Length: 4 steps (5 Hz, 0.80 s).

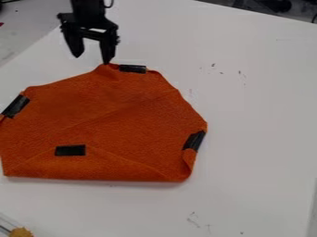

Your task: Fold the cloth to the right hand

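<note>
Open gripper at the orange cloth's far edge

From where I'm standing, the black two-finger gripper point(91, 59) hangs over the far left part of the white table point(260, 111), its fingers spread well apart with nothing between them. The right fingertip point(106, 60) meets the peak of the cloth's far edge in my line of sight; whether it actually touches, I can't tell. The orange cloth point(117, 111) lies across the left and middle of the table, its near part folded over in a broad flap. It carries four black tape strips point(70, 150): far, left, right and on that flap. Something yellowish-brown point(21, 232) sits at the near left corner.
</note>
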Motion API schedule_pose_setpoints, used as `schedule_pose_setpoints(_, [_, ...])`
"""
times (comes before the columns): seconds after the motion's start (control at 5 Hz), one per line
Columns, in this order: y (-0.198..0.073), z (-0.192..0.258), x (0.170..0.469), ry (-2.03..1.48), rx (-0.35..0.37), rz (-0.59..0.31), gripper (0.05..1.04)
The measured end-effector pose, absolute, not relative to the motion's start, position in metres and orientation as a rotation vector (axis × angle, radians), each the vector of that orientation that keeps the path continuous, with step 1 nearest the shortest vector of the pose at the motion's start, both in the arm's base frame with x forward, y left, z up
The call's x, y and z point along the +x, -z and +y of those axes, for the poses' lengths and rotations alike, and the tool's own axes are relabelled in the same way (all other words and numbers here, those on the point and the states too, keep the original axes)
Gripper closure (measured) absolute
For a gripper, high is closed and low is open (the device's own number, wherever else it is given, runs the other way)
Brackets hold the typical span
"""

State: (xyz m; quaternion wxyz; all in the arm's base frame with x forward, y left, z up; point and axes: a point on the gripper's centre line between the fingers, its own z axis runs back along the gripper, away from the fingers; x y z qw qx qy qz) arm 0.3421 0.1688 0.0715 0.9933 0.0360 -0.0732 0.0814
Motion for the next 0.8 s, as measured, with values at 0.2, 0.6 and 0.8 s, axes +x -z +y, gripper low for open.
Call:
schedule_pose_setpoints(0.2, [-0.062,0.204,0.311,-0.257,0.072,-0.126,0.084])
schedule_pose_setpoints(0.6, [-0.060,0.232,0.274,-0.330,0.068,-0.126,0.084])
schedule_pose_setpoints(0.8, [-0.059,0.239,0.269,-0.308,0.088,-0.114,0.084])
